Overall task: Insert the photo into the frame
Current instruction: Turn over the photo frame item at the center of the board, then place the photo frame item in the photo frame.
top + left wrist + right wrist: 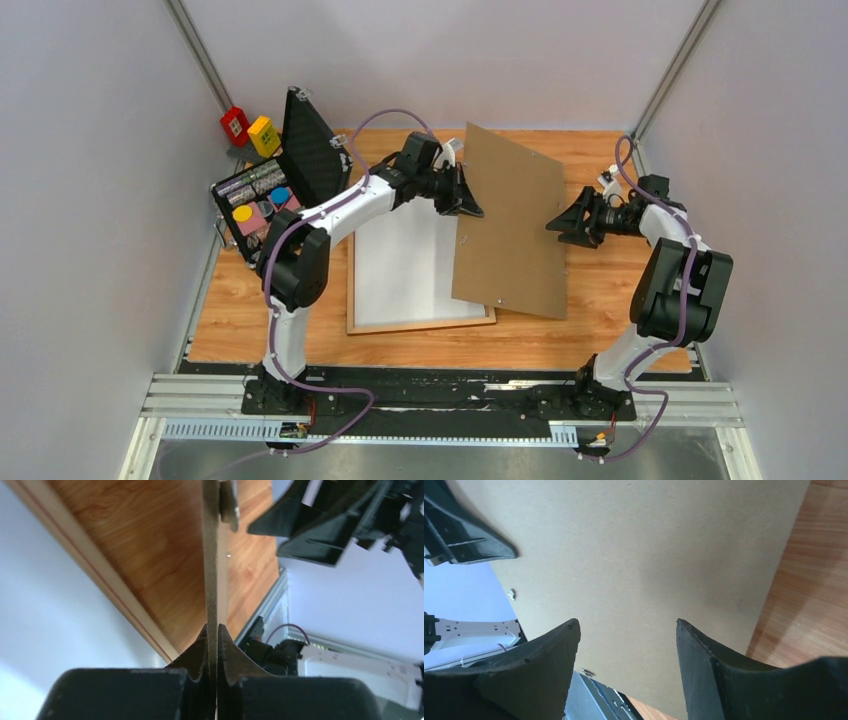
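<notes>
Pinches raised board (515,225) edge in left gripper (470,208); holds right gripper (558,228) wide, empty. Below, frame (420,325) flat, lengthwise near-to-far.

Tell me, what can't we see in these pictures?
- Top view: the backing board, gripped by the left gripper, covers the frame's right side.
- Top view: the white sheet in the frame shows only blank white; its other side is hidden.
- Left wrist view: the board is edge-on, so neither face shows.
- Top view: the things in the black case are too small to name.
</notes>
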`<control>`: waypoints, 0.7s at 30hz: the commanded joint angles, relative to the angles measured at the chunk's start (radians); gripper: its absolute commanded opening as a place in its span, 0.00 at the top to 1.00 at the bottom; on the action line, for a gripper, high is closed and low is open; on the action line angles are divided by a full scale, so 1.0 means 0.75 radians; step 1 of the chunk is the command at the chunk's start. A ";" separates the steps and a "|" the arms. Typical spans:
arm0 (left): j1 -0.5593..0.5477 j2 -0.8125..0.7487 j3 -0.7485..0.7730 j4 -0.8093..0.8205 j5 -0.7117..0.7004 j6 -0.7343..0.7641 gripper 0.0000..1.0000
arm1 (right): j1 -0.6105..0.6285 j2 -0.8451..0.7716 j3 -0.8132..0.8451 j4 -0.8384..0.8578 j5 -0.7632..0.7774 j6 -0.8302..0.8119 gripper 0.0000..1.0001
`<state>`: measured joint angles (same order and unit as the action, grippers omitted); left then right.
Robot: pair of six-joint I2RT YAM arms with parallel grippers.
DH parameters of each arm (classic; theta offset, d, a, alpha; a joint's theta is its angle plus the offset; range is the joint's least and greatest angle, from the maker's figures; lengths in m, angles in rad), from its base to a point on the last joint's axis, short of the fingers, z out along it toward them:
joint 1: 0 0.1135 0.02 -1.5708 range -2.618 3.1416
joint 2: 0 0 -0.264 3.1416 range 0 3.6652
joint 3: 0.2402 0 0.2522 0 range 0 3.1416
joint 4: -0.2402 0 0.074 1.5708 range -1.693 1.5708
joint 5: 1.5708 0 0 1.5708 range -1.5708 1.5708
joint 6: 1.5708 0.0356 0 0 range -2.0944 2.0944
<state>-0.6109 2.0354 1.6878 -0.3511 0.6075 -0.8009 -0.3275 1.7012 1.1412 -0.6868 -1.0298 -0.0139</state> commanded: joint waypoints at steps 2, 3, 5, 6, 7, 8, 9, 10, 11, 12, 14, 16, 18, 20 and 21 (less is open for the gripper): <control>0.063 -0.124 -0.118 0.287 0.181 0.036 1.00 | -0.030 -0.003 -0.038 0.136 -0.059 -0.021 0.27; 0.087 -0.131 -0.160 0.363 0.228 0.024 1.00 | -0.034 -0.006 -0.045 0.153 -0.071 -0.016 0.26; 0.121 -0.159 -0.220 0.441 0.287 -0.001 1.00 | -0.041 -0.016 -0.058 0.186 -0.087 0.002 0.24; 0.144 -0.183 -0.240 0.474 0.302 -0.012 1.00 | -0.047 -0.021 -0.062 0.203 -0.093 0.009 0.23; 0.155 -0.196 -0.278 0.524 0.332 -0.016 1.00 | -0.054 -0.029 -0.065 0.220 -0.099 0.011 0.23; 0.175 -0.222 -0.300 0.543 0.345 -0.024 1.00 | -0.061 -0.036 -0.065 0.234 -0.099 0.050 0.22; 0.184 -0.234 -0.342 0.582 0.377 -0.027 1.00 | -0.064 -0.045 -0.065 0.250 -0.098 0.066 0.22; 0.201 -0.257 -0.362 0.601 0.395 -0.034 1.00 | -0.066 -0.051 -0.064 0.266 -0.095 0.080 0.21; 0.210 -0.267 -0.399 0.638 0.439 -0.041 1.00 | -0.068 -0.056 -0.065 0.283 -0.095 0.089 0.21; 0.227 -0.285 -0.417 0.659 0.463 -0.061 1.00 | -0.066 -0.059 -0.065 0.300 -0.096 0.103 0.21; 0.250 -0.315 -0.484 0.780 0.532 -0.109 1.00 | -0.066 -0.055 -0.063 0.328 -0.102 0.125 0.21; 0.273 -0.346 -0.554 0.852 0.584 -0.148 1.00 | -0.065 -0.044 -0.066 0.365 -0.117 0.139 0.21; 0.293 -0.379 -0.603 0.885 0.633 -0.154 1.00 | -0.059 -0.027 -0.073 0.405 -0.139 0.153 0.21; 0.307 -0.413 -0.648 0.928 0.660 -0.164 1.00 | -0.045 -0.007 -0.077 0.432 -0.162 0.158 0.21; 0.309 -0.438 -0.677 0.940 0.667 -0.169 1.00 | -0.034 0.003 -0.079 0.453 -0.181 0.160 0.21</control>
<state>-0.3908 1.8275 1.2091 0.1669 0.9741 -0.8875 -0.3725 1.6997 1.0927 -0.4538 -1.0920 0.0853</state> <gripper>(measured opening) 0.019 0.792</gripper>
